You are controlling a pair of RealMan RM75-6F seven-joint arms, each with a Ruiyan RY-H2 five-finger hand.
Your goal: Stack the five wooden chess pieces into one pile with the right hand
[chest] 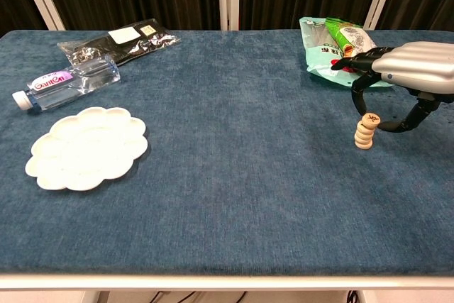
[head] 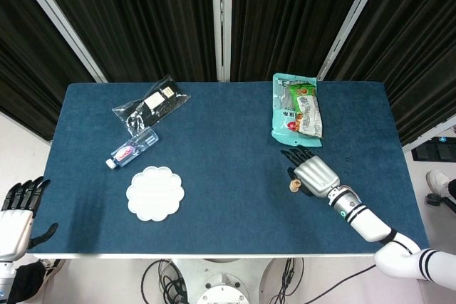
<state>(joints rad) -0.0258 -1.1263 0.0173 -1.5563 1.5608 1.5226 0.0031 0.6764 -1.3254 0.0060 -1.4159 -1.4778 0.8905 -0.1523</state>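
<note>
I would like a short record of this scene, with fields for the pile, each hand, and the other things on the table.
pile: wooden chess pieces stacked in one leaning column
right hand: right hand arched over the pile, fingers at its top piece
left hand: left hand off the table's edge, holding nothing
other things: white plate, water bottle, black packet, green snack bags

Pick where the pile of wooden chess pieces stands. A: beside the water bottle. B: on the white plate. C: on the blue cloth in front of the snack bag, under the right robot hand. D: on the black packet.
C: the pile stands on the cloth, nearer the camera than the snack bag, with the right robot hand arched over its top piece.
</note>
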